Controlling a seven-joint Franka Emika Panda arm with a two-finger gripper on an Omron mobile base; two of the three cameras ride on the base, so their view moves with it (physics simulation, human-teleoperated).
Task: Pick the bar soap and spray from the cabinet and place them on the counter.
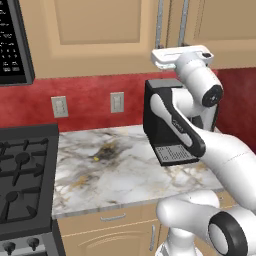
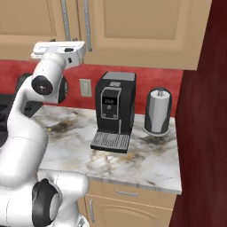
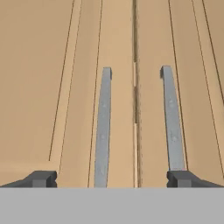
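No readable text found; microwave panel (image 1: pixel 11 40) and coffee machine display (image 2: pixel 109 101) print too small.

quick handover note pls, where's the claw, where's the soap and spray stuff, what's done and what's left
Claw: open, holding nothing, raised in front of the closed cabinet doors, facing the two metal bar handles at the seam where the doors meet.
Soap and spray: cannot be seen; the cabinet doors are shut, so presumably behind them.
Counter: carries a black coffee machine and a paper towel roll, with free room toward the stove.
Done: the approach to the cabinet.
Left: grab a handle, open the door, take out both items, set them on the counter.
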